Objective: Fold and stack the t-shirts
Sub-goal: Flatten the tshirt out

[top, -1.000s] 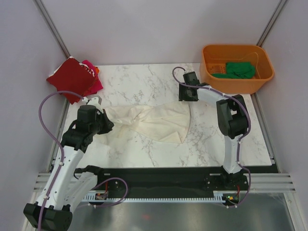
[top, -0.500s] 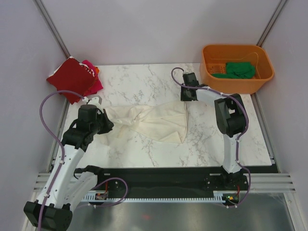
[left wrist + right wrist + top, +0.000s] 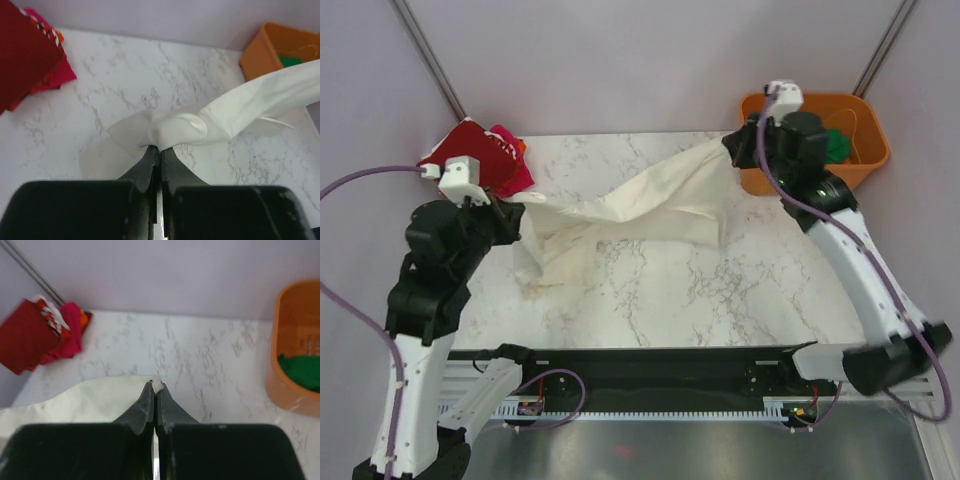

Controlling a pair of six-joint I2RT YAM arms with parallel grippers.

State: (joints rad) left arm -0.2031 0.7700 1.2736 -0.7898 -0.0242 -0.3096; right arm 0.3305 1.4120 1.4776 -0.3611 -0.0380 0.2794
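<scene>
A large cream-white t-shirt (image 3: 640, 205) hangs stretched across the marble table, one end in each gripper. At the left, my left gripper (image 3: 520, 208) is shut on a bunched corner of it (image 3: 240, 112); in the left wrist view the jaws (image 3: 159, 147) pinch the cloth. My right gripper (image 3: 730, 148), raised in front of the orange tub, is shut on the opposite edge, a small tuft showing at its tips (image 3: 156, 385). The shirt's lower part drapes onto the table. A dark red t-shirt (image 3: 470, 150) and a magenta one (image 3: 515, 175) lie at the back left corner. A green t-shirt (image 3: 840, 143) lies in the tub.
The orange plastic tub (image 3: 865, 165) stands at the back right corner, partly behind my right arm. The folded red and magenta pile overhangs the table's back left corner. Metal frame posts rise at both back corners. The table's front edge meets the black base rail.
The right gripper has shut on the cream shirt's right edge and lifted it up and back toward the tub. The left arm rose too, so the shirt now spans between both grippers.
</scene>
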